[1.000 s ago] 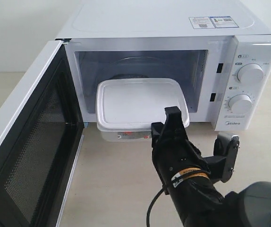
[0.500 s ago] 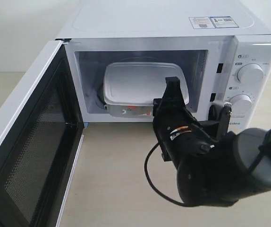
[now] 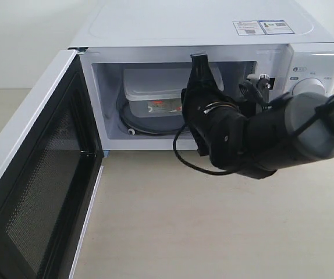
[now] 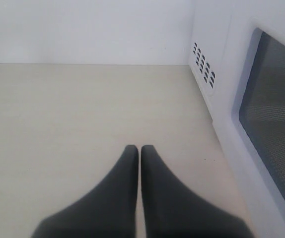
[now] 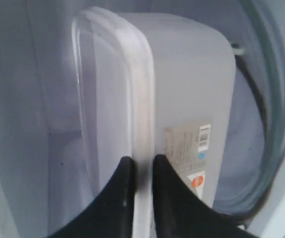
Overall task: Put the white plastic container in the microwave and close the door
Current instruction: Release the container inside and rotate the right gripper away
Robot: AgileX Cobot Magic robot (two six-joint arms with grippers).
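The door stands swung wide open at the left, its mesh-lined inner face showing. My left jaws are pressed together and empty, above the bare worktop beside the door's outer window. Inside the microwave cavity, the white plastic container sits over the glass turntable; whether it rests there I cannot tell. My right jaws pinch its lid rim on the container's front side, right of its middle.
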